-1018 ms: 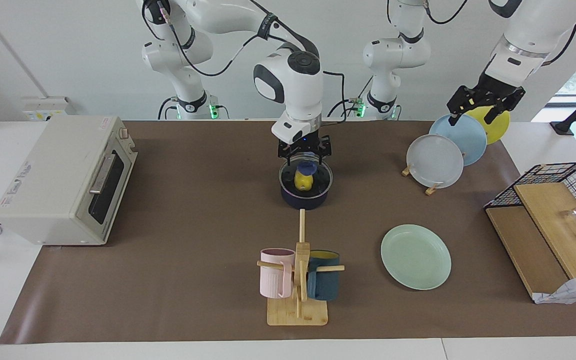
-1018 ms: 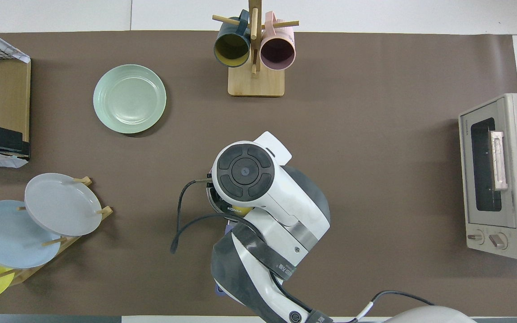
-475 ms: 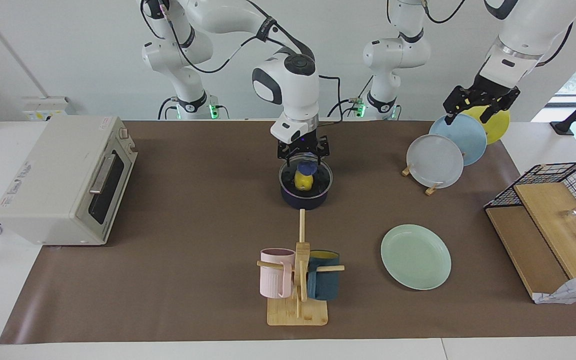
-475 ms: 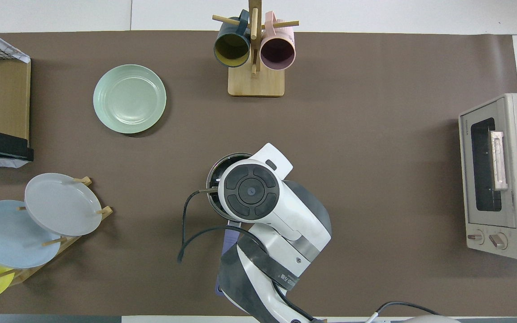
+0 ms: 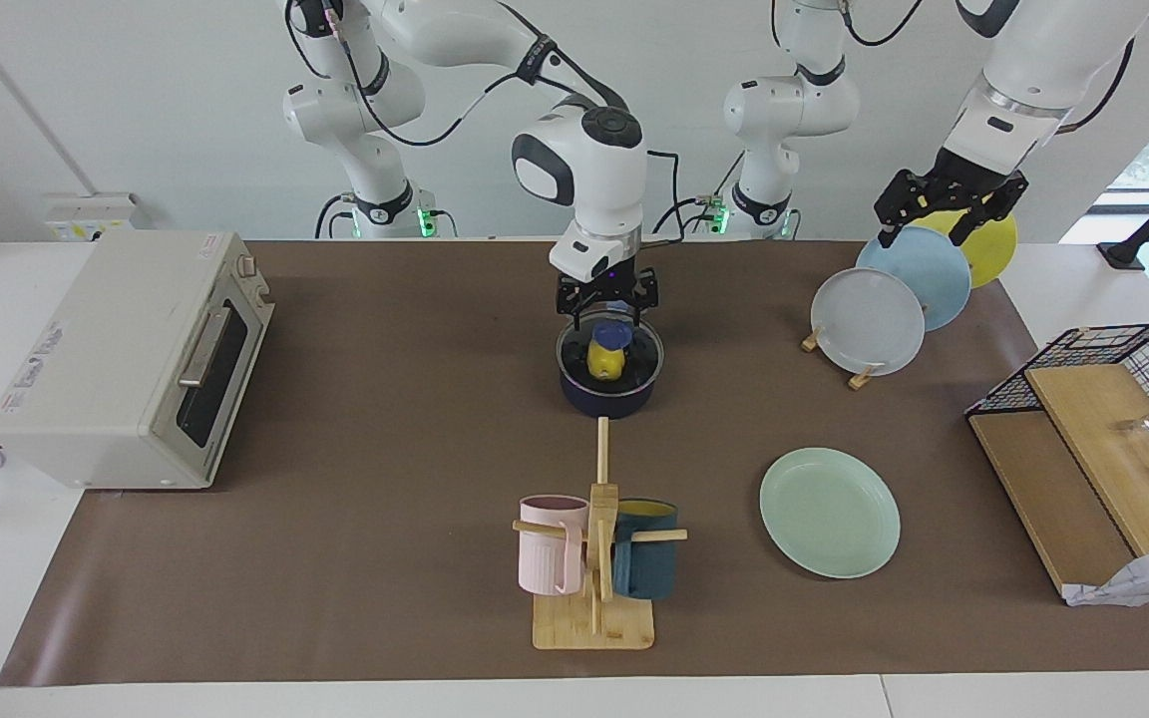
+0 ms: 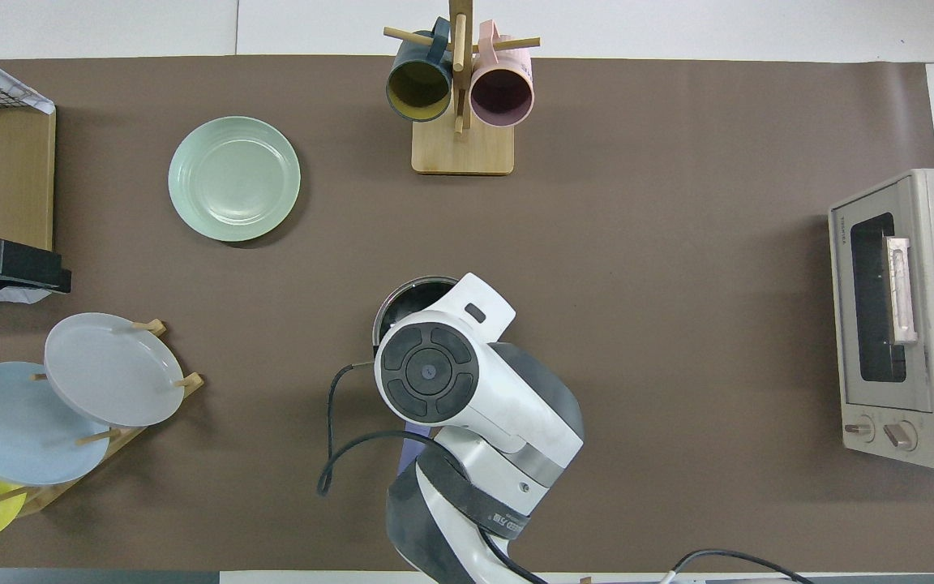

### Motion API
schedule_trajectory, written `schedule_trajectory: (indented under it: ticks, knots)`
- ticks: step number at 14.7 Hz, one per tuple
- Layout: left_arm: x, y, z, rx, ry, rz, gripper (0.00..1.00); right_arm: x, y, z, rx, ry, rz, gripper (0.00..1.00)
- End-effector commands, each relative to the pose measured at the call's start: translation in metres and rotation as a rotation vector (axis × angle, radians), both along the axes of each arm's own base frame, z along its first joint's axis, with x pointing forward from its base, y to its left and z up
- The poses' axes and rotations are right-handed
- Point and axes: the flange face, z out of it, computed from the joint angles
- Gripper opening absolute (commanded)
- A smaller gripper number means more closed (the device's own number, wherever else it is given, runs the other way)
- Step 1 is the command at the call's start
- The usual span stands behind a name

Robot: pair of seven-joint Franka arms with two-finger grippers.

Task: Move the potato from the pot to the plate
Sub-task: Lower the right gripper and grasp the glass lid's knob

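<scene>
None of the transfer done | potato [image 5: 602, 361] in pot [image 5: 610, 397], frame centre | right gripper [image 5: 606, 311] above pot, jaws spread, empty | left gripper [image 5: 944, 214] spread, upper right, waiting | plate [image 5: 829, 512] bare, lower right

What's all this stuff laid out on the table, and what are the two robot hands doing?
potato: one, yellow, in the pot
pot: one, navy, mid-table, near the robots
plate: one, mint green, lying bare toward the left arm's end
rack plates: three, grey, light blue, yellow, standing in a wooden rack
mugs: two, pink and teal, hanging on a wooden stand
toaster oven: one, beige, at the right arm's end
wire basket: one, black, over wooden boards
right gripper: open, over the pot
left gripper: open, over the rack plates
</scene>
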Motion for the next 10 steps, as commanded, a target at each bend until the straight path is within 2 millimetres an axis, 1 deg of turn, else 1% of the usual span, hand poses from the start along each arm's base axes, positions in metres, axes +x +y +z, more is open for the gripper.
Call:
schedule_trajectory:
  ticks: [1,4,5,6,8,10]
  knots:
    - [-0.006,-0.001,0.001,0.002,-0.025,-0.003,1.00,-0.001,0.002,-0.010,-0.005,-0.014,0.003,1.00]
    - [-0.006,-0.002,0.000,0.003,-0.023,-0.003,1.00,0.004,-0.001,-0.010,0.010,-0.025,-0.004,1.00]
    - [-0.006,-0.002,0.000,0.003,-0.023,-0.003,1.00,0.007,-0.002,-0.011,0.014,-0.026,-0.007,0.98]
    - [-0.006,-0.002,0.000,0.003,-0.025,-0.002,1.00,0.010,-0.002,-0.015,0.021,-0.027,-0.008,0.95]
    - [-0.006,-0.003,0.000,0.003,-0.025,-0.003,1.00,0.011,-0.001,-0.017,0.029,-0.028,-0.010,0.82]
    - [-0.006,-0.003,0.000,0.001,-0.024,-0.002,1.00,0.012,-0.001,-0.019,0.028,-0.024,-0.011,0.73]
